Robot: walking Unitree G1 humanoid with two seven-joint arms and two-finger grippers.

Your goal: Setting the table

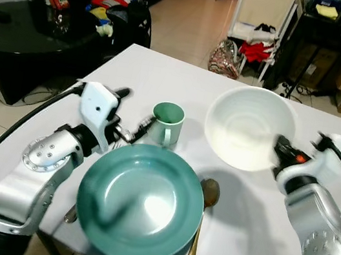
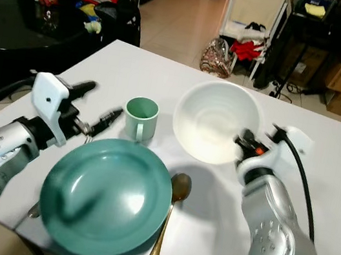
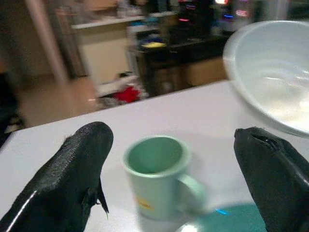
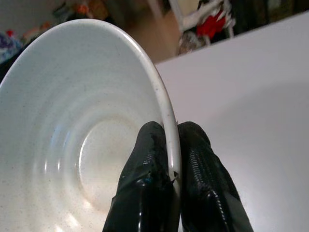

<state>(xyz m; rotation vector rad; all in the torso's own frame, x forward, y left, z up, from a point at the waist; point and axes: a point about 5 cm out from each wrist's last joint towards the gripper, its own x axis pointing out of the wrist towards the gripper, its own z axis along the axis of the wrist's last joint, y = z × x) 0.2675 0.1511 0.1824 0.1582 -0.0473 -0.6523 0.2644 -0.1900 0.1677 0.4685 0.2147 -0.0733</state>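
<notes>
On the white table, a big white bowl is being pinched at its rim by the right gripper, one black finger inside the wall and the other outside, clamped tight on it. Pretty sure the bowl is being held tilted, with its open side facing toward the robot. Over on the left, a small green mug is being framed by the left gripper, whose fingers are being kept spread wide, apart from the mug on both sides, so nothing is being gripped there. A teal plate is sitting at the near edge, just in front of the mug. Right beside the plate, a gold spoon is lying with its bowl end pointing away from the robot. Some silver utensil handle is poking out from under the plate's left side, too hidden to identify.
</notes>
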